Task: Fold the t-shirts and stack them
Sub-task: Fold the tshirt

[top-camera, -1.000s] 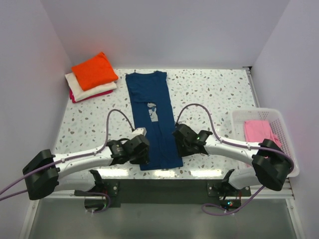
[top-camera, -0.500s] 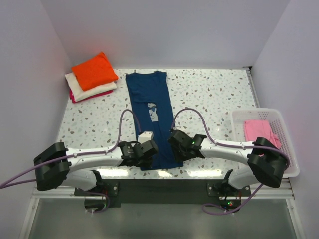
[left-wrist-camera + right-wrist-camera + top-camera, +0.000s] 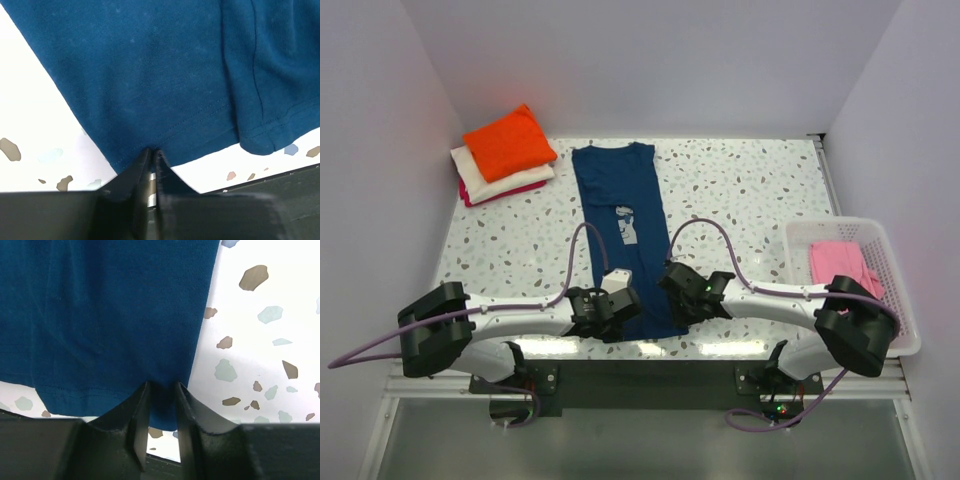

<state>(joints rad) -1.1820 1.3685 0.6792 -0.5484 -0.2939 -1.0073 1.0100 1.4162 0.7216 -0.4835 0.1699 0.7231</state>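
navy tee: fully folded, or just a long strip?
Half-folded: the navy tee lies flat as a long narrow strip, sides turned in, not folded crosswise. Left gripper and right gripper each pinch its near hem.

Pale lilac walls [image 3: 650,60] enclose a speckled terrazzo table [image 3: 750,190].

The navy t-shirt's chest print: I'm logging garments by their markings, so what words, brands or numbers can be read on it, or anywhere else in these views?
No text is readable in any view.
Chest print on the navy t-shirt: a pale patch, too small and blurred to tell whether it holds words.
Folded t-shirts, pink t-shirt, basket: no label or lettering visible.
Wrist views: only plain navy cloth and speckled tabletop.
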